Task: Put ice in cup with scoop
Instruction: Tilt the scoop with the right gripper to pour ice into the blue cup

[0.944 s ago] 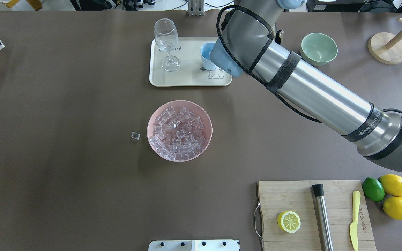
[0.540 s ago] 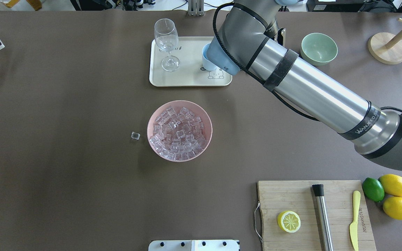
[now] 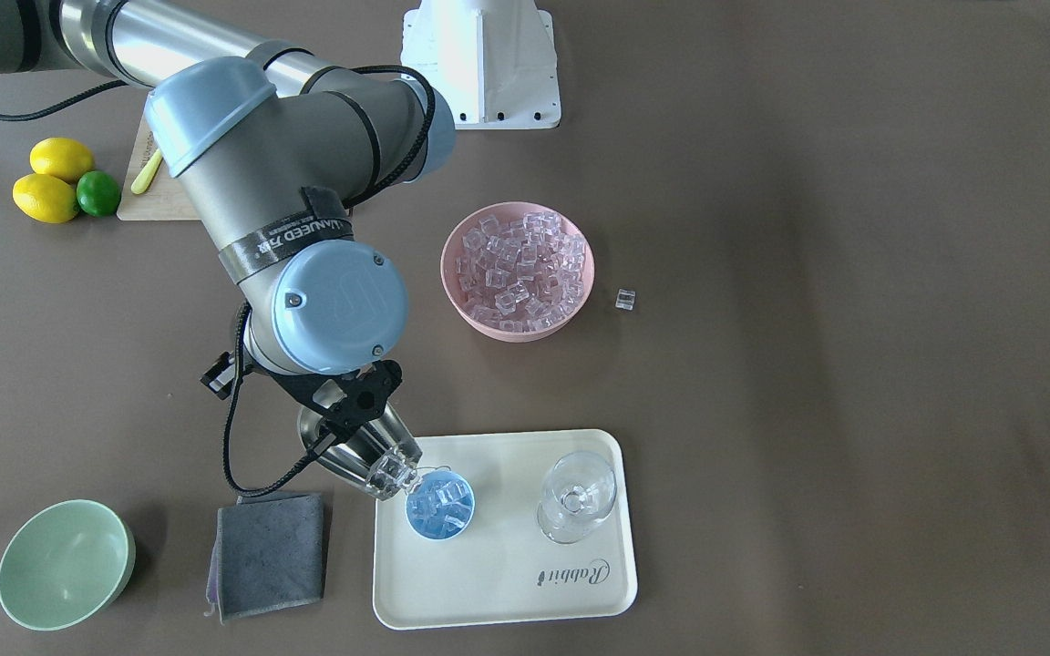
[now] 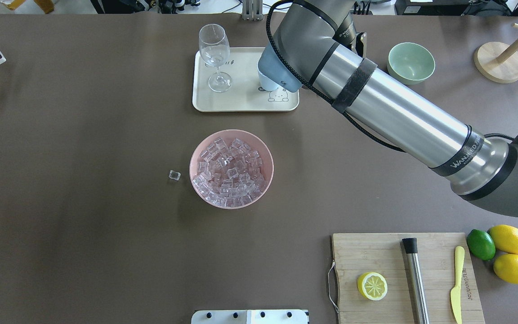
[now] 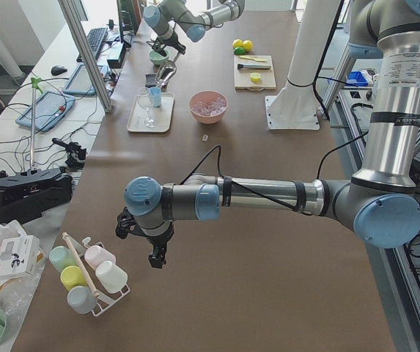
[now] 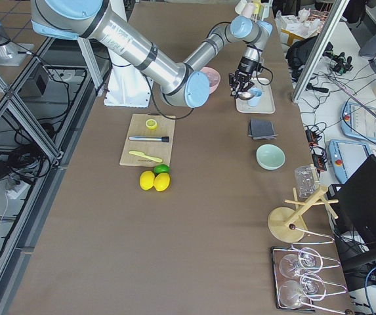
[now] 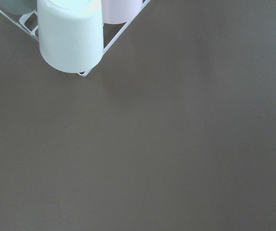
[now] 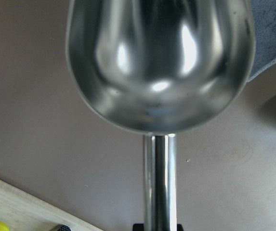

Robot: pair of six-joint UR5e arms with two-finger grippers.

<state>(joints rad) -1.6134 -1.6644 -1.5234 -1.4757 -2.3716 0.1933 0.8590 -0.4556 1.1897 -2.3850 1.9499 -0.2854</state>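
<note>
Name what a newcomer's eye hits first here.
The right claw holds the steel scoop tilted at the rim of the blue cup on the cream tray, with cubes in the cup. The pink bowl sits mid-table, heaped with ice, one stray cube beside it.

A dark brown table (image 4: pixel 83 135) is carrying a pink bowl (image 4: pixel 192 157) that is glinting with clear, glassy ice (image 4: pixel 229 173). On a cream tray (image 3: pixel 507 583) printed with dark script lettering, a light-blue cup (image 3: pixel 415 516) is showing more clear cubes. A mirror-bright steel scoop (image 8: pixel 162 62) is reflecting white highlights. Also showing are a charcoal-grey cloth (image 3: pixel 270 551), a pale green bowl (image 4: pixel 411 67), two yellow lemons (image 4: pixel 509 239), a green lime (image 4: pixel 480 244) and a pale wooden cutting board (image 4: pixel 376 256).
</note>
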